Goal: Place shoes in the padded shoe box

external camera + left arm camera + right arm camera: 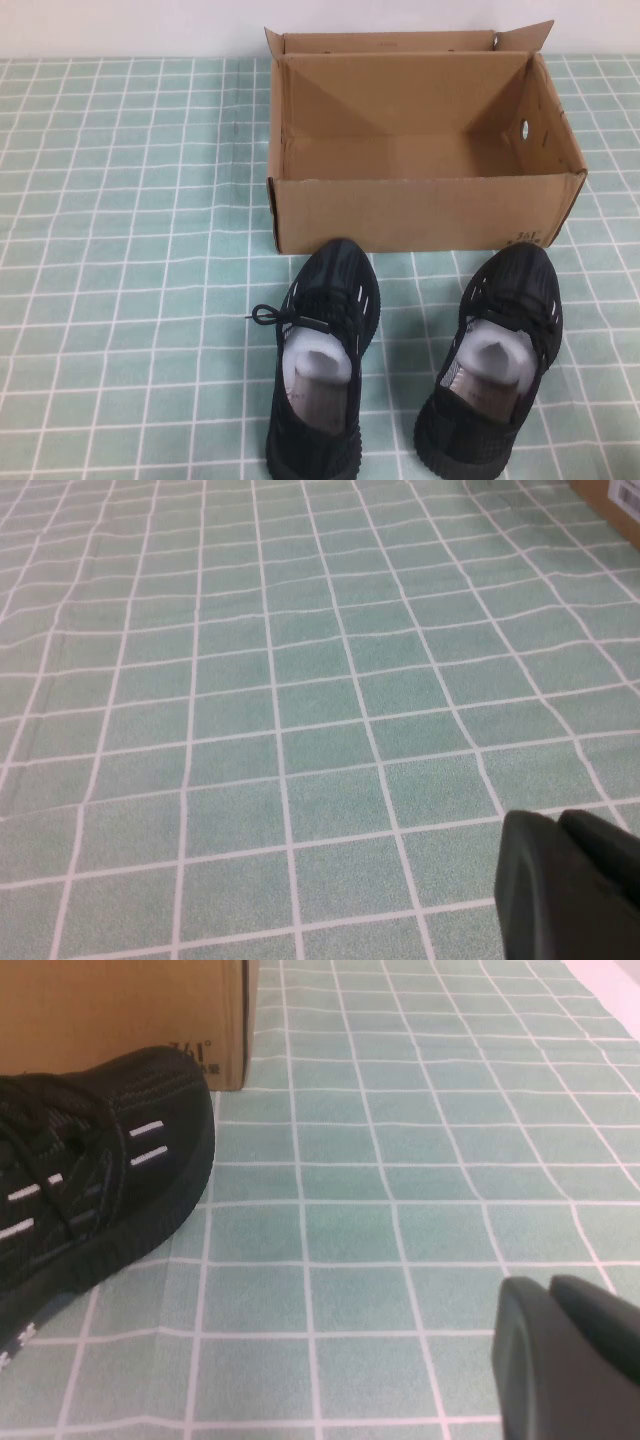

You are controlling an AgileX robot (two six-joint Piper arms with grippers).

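Where green checked cloth (120,250) spreads | white wall (130,25) behind

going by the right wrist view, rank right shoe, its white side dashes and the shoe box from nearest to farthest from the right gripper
Right gripper, shut, hovers low over the tablecloth.
1. Right shoe, beside it.
2. White side dashes, on the shoe's side.
3. Shoe box, behind the shoe's toe.

Shoes (410,370) side by side before box (420,215).
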